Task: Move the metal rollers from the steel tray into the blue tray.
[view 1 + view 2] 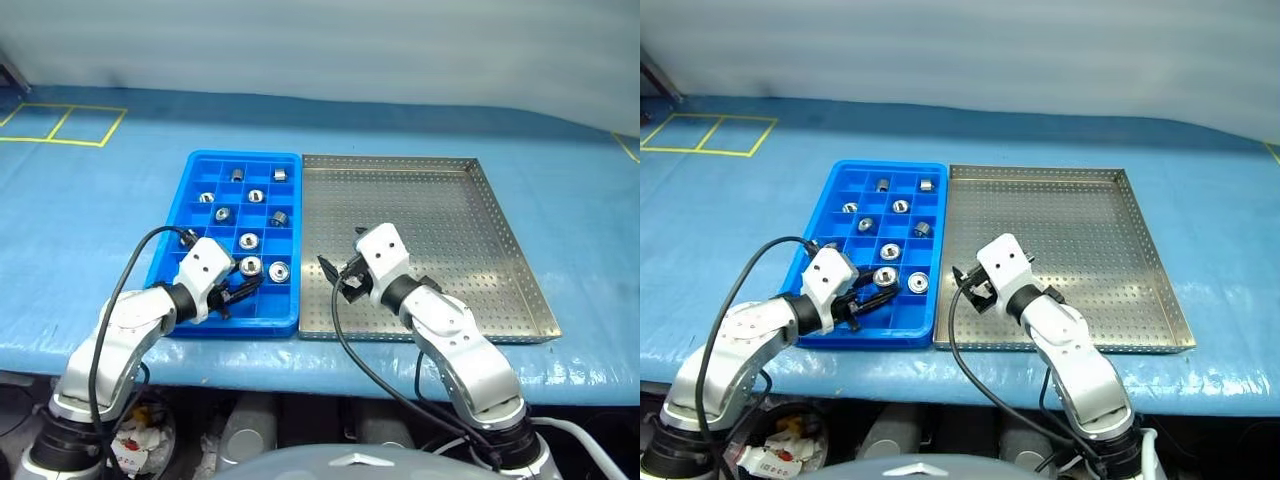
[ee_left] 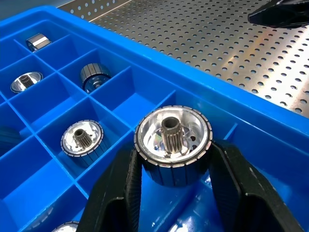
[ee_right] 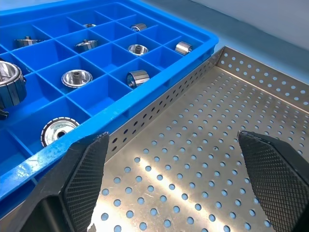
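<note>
Left gripper (image 2: 174, 193): fingers clamped on a metal roller (image 2: 173, 145) over the blue tray (image 1: 165, 262), toward its near edge.
Right gripper (image 3: 176, 179): fingers apart above the steel tray (image 1: 480, 250).

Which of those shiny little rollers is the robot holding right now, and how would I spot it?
Find the blue tray beside the steel tray. At its near edge, the left gripper is shut on one roller, its toothed hub facing up. Unlike the other rollers, each lying in a compartment, this one sits pinched between two black fingers.

Blue table cover (image 1: 90, 220), yellow taped squares (image 1: 62, 124), perhaps floor marks.
</note>
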Available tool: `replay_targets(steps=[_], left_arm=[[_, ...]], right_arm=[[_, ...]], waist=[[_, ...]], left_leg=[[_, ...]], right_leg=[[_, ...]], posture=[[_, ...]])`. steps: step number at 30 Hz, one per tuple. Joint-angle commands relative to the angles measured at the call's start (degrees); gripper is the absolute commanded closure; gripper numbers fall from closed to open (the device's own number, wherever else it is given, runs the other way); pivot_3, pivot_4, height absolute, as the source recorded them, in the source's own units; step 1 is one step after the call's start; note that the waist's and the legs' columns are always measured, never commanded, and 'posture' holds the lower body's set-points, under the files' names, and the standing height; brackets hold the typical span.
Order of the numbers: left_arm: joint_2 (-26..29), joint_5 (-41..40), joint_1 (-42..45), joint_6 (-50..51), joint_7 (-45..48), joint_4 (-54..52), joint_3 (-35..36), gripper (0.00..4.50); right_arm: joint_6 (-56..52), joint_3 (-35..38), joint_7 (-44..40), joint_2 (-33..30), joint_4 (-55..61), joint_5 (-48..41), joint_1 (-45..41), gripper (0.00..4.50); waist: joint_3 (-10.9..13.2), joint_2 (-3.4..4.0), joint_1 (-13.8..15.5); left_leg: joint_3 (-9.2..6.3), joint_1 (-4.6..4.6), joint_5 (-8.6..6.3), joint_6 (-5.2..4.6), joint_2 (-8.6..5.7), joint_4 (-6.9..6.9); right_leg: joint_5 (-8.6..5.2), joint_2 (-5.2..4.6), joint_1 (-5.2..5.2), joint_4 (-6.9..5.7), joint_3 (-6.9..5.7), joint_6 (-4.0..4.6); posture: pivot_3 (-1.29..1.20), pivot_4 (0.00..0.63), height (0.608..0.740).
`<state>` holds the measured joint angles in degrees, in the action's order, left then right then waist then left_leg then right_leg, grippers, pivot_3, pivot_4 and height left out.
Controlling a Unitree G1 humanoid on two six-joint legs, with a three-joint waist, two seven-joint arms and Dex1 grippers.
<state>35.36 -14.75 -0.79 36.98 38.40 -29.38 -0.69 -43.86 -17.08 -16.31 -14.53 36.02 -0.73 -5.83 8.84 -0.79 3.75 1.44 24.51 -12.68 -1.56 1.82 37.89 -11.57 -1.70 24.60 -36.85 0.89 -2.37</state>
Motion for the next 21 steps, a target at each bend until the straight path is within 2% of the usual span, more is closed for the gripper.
replay_targets(steps=[1,11,19,21], left_arm=[[1.15,-1.25,-0.31,0.66,0.16,-3.25,1.10,2.78],[6.24,-5.13,-2.96,4.70,2.84,-6.65,2.71,2.78],[7.73,-7.28,-2.91,6.78,2.93,-8.04,3.23,0.10],[7.59,-7.07,-2.66,6.40,2.33,-7.99,3.18,0.04]], right_arm=[[1.60,0.15,-0.18,0.16,0.51,-0.27,-0.62,0.00],[1.96,-0.08,0.24,0.63,0.23,-0.19,-0.17,0.00],[2.42,-0.06,0.48,1.10,0.15,-0.14,0.22,0.00],[2.39,0.05,0.50,0.99,0.43,-0.13,0.45,0.00]], waist=[[0.00,0.00,0.15],[0.02,0.01,0.39],[0.03,0.02,0.39],[0.03,0.02,0.39]], left_leg=[[0.01,0.01,0.00,0.00,0.00,-0.01],[0.00,0.03,-0.01,0.01,0.05,-0.06],[-0.01,0.03,-0.01,0.02,0.05,-0.09],[0.00,0.04,-0.01,0.03,0.05,-0.10]], right_leg=[[0.00,0.00,0.02,0.00,0.00,0.00],[-0.04,-0.03,0.06,0.01,-0.09,0.07],[-0.06,-0.05,0.07,0.03,-0.13,0.10],[-0.07,-0.05,0.07,0.03,-0.13,0.11]], posture=[[0.23,0.150,0.740],[0.24,0.150,0.740],[0.23,0.150,0.740],[0.23,0.150,0.740]])
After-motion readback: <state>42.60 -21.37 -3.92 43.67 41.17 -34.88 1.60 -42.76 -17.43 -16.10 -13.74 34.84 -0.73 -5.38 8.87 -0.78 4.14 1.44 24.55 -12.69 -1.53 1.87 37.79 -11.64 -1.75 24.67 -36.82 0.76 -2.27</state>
